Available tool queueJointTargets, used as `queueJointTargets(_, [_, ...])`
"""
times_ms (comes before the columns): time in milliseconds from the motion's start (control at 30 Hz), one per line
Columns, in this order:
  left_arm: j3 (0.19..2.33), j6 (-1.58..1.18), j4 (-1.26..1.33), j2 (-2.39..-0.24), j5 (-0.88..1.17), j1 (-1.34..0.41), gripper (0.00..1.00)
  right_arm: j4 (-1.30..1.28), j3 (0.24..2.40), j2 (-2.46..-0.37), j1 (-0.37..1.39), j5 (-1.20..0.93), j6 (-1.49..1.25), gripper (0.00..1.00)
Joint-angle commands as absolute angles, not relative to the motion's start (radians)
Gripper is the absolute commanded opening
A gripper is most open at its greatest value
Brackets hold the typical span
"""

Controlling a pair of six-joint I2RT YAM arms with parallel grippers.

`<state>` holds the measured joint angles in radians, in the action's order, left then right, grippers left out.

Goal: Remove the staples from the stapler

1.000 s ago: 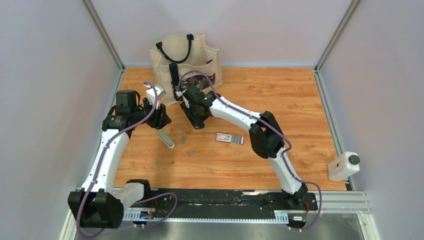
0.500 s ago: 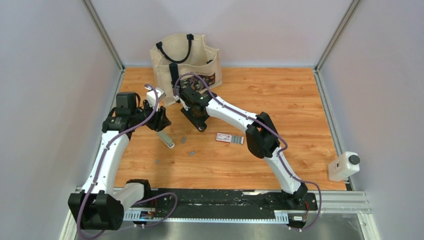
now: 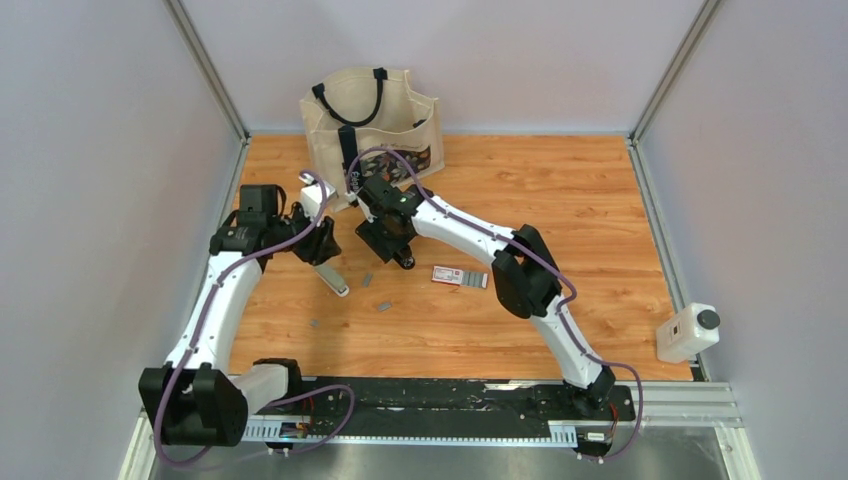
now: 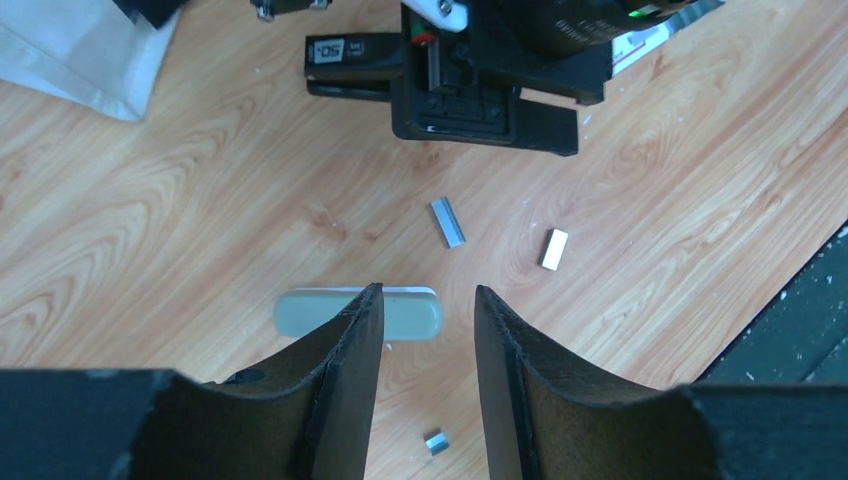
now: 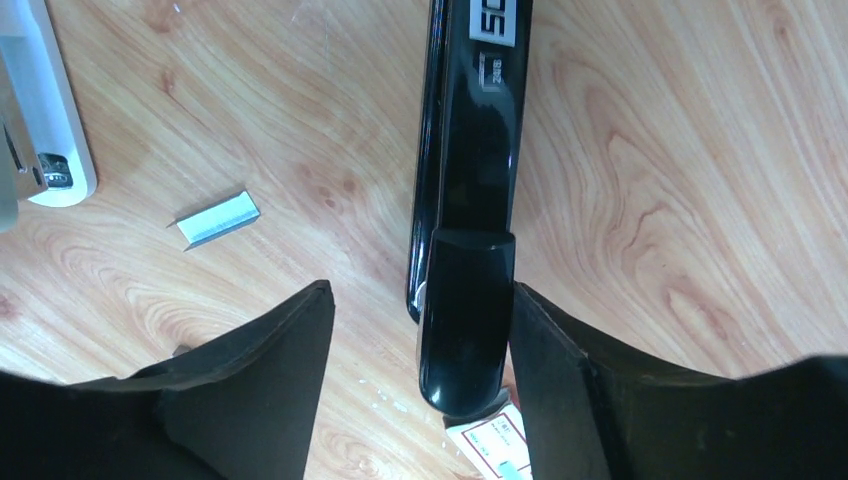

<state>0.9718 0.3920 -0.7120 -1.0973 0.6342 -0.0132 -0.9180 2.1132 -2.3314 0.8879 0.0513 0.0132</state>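
Note:
The stapler (image 3: 331, 278), grey on top with a pale base, lies on the wooden table. It shows in the left wrist view (image 4: 410, 315), partly behind my left finger, and at the edge of the right wrist view (image 5: 45, 110). My left gripper (image 3: 322, 243) (image 4: 428, 290) hovers part open and empty well above and behind it. Loose staples (image 3: 367, 279) (image 3: 383, 307) (image 3: 314, 323) lie near it; they also show in the left wrist view (image 4: 448, 222) (image 4: 554, 249) (image 4: 435, 442), and one shows in the right wrist view (image 5: 218, 219). My right gripper (image 3: 388, 240) (image 5: 418, 288) is open over a glossy black stapler-like bar (image 5: 470, 200), which lies close to its right finger.
A flat red-and-white box (image 3: 460, 276) (image 5: 497, 440) lies right of the black bar. A cream tote bag (image 3: 370, 120) stands at the back. A white bottle (image 3: 688, 333) sits at the right edge. Walls close in the left, back and right.
My right gripper has opened wider, now straddling the black bar. My left gripper has shifted slightly. The stapler and staples have not moved.

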Motion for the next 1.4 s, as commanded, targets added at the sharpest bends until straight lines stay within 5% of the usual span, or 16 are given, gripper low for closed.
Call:
queueJointTargets(0, [1.026, 0.474, -0.775, -1.158, 0.621, -0.052, 0.47, -0.818, 2.059, -2.195, 0.891, 0.054, -0.035, 0.7])
queueJointTargets(333, [1.046, 0.407, -0.704, -1.346, 0.387, -0.331, 0.47, -0.611, 1.669, -1.729, 0.815, 0.109, -0.179, 0.72])
queueJointTargets(600, [1.072, 0.242, -0.652, -1.485, 0.158, -0.414, 0.57, -0.474, 1.306, -1.389, 0.727, 0.055, -0.273, 0.75])
queueJointTargets(933, [0.994, 0.204, -0.594, -1.468, 0.146, -0.442, 0.69, -0.437, 1.186, -1.267, 0.657, 0.038, -0.307, 0.77])
queueJointTargets(1367, [0.96, 0.13, -0.537, -1.569, 0.049, -0.476, 0.59, -0.411, 1.1, -1.151, 0.618, 0.015, -0.334, 0.78])
